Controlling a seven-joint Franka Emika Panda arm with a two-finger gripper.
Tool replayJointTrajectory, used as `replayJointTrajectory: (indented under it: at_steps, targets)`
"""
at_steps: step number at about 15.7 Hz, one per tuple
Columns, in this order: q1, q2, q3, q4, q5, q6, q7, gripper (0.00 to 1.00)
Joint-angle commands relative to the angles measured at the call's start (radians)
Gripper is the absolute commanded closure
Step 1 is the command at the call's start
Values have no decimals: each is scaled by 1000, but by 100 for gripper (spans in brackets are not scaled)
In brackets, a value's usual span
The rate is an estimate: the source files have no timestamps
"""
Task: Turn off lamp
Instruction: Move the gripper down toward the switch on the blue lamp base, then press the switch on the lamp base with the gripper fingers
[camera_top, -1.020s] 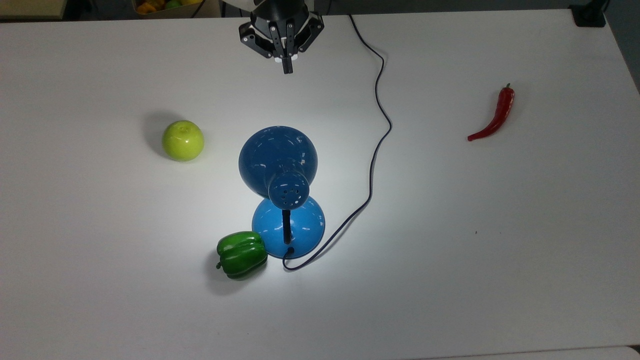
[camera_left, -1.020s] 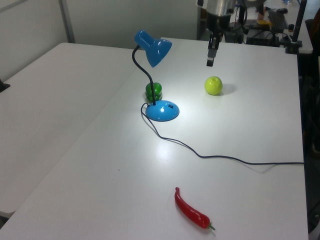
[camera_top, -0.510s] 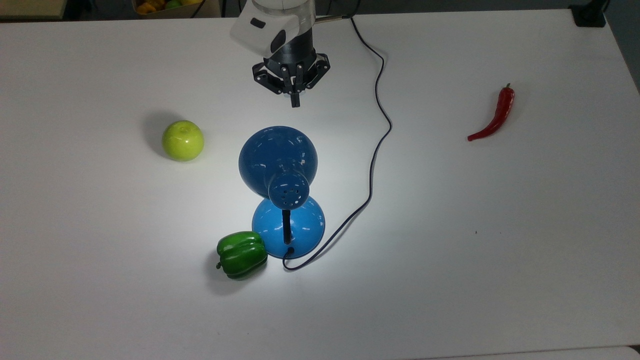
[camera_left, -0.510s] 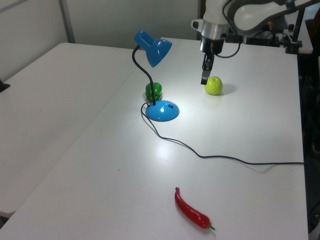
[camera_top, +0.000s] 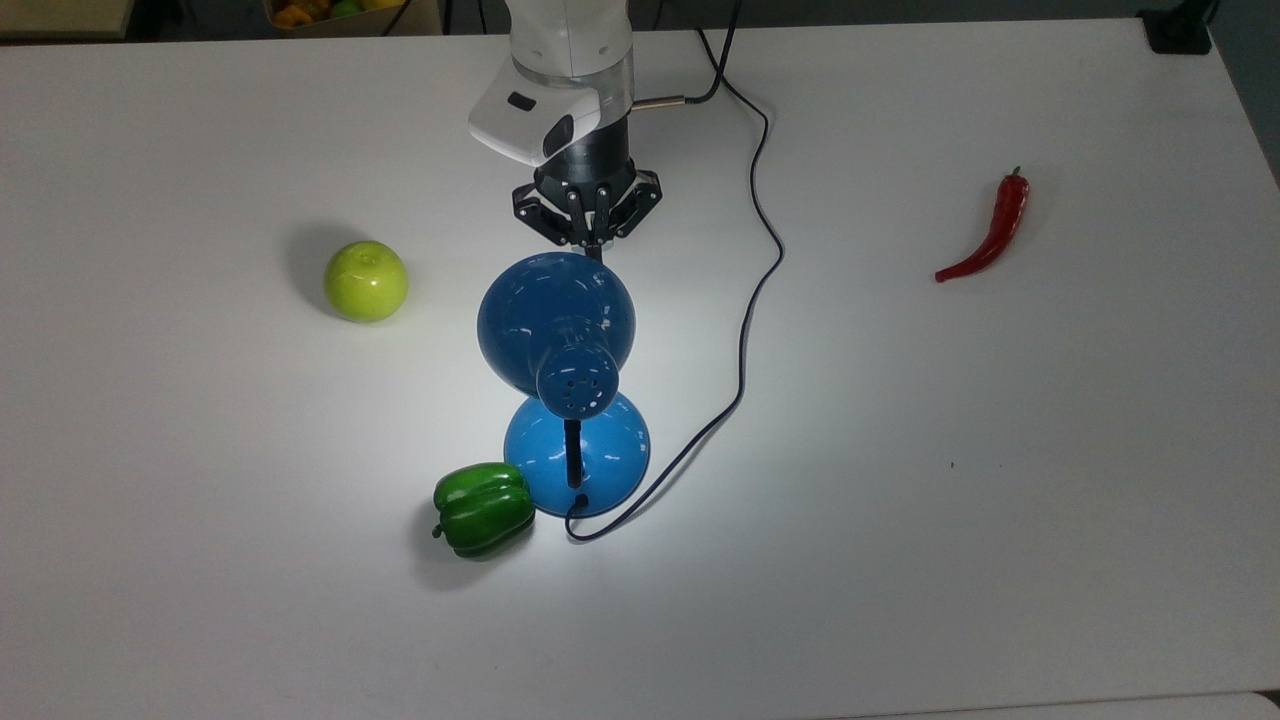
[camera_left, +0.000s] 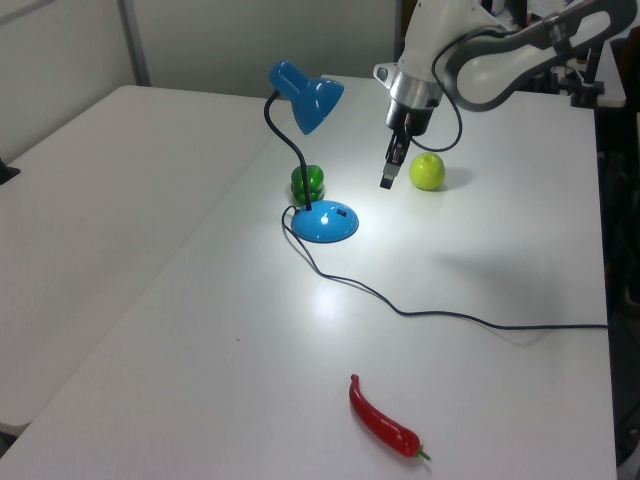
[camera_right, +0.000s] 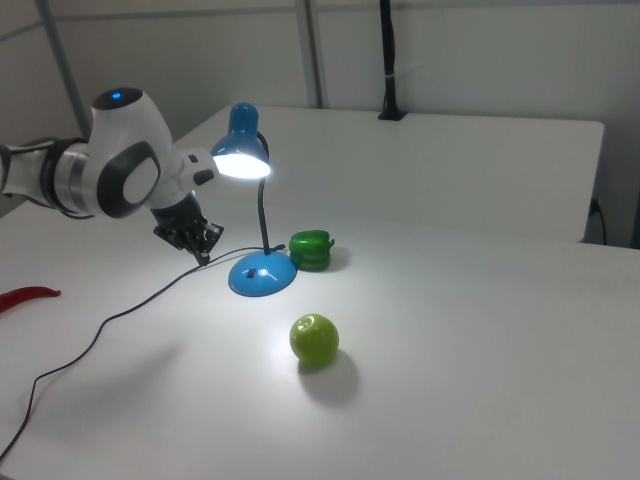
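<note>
Your black two-finger gripper (camera_left: 386, 180) is hanging above the white table (camera_top: 1000, 450) with its fingers pressed together and nothing between them, pointing down and a little tilted. In the top view it is sitting just at the upper edge of the lamp's dome shade (camera_top: 592, 245); in the left view it is hovering to the right of the glossy blue desk lamp (camera_left: 305, 95), lower than the shade and higher than the round base, clear of both. In the right view the gripper (camera_right: 203, 252) is hovering to the lamp's left, near the base.

The lamp (camera_top: 557, 320) is standing near the middle of the table and it is shining: the right view is showing a bright glow under its shade (camera_right: 240, 160), and a pool of light is lying on the table around the base. Its black neck is curving up from the round blue base to the shade, which has vent holes in its cap. A thin dark cord (camera_top: 755, 270) is running from the back of the base away across the table.

A glossy green bell pepper (camera_top: 483, 508) is sitting just beside the lamp's base, on the top view's left. A shiny yellow-green apple (camera_top: 366, 281) is resting well apart from the lamp, on the top view's left. A long red chilli pepper (camera_top: 990, 232) is lying far from the lamp, on the top view's right.
</note>
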Motion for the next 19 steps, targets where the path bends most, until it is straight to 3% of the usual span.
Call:
replayJointTrajectory:
  at_steps: [1,10,19]
  targets:
    - [8,38,-1,-40,-18,182,66,100]
    - [2,143,-9,-41,-19,452,81,100]
    - [-4,203,-19,-31,-24,521,80,100]
